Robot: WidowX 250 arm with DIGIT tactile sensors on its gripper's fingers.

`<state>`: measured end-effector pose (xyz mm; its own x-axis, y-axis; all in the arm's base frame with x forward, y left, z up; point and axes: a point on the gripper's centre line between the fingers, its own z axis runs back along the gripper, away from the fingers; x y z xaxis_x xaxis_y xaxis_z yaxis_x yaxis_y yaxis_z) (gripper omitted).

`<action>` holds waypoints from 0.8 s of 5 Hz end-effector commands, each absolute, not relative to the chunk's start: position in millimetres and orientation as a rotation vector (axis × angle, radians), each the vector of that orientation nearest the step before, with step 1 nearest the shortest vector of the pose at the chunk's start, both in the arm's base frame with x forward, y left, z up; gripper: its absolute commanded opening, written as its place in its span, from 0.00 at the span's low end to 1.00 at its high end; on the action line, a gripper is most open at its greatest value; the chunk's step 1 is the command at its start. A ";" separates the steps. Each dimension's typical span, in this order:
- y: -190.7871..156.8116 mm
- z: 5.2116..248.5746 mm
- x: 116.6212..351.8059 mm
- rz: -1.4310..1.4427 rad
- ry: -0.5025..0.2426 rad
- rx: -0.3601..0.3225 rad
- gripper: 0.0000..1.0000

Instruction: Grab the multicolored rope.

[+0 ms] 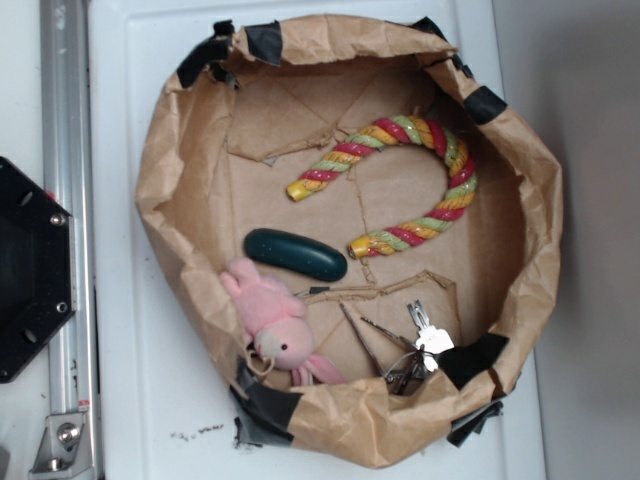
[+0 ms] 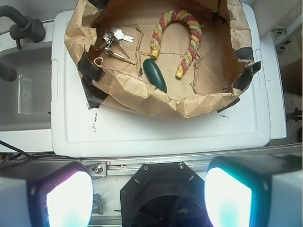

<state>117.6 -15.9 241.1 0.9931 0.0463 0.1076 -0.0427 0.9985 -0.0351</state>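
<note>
Pincer point(image 2: 149, 189): hanging high above the white lid, well back from the bin, its two pale fingers point(image 2: 68, 198) standing wide apart with nothing between them. It is not appearing in the exterior view at all.

Multicolored rope point(image 1: 455, 165): lying on the floor of the brown paper-lined bin point(image 1: 160, 170), bent in a U, red, yellow and light green strands twisting round it, both yellow ends pointing toward the dark green oblong object point(image 1: 295, 254). One end is sitting just beside that object; the other is lying apart from it. Nothing is resting on the rope.

Other contents: pink plush bunny point(image 1: 272, 318) slumping against the paper wall near the green object; bunch of keys point(image 1: 422, 345) lying near the wall, well apart from the rope.

Support: white lid point(image 1: 150, 400), carrying the bin.

Progress: I am judging the task as barely begun. The rope is sitting untouched and the approach, descent and closing all appear to be outstanding. The arch of the U, clear of neighbours, is looking like the easiest place to take hold.
</note>
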 end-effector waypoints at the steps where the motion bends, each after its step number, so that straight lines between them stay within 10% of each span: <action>1: -15.9 241.1 117.6 0.045 -0.109 -0.033 1.00; 4: 18.9 188.1 233.5 -0.218 -0.239 0.134 1.00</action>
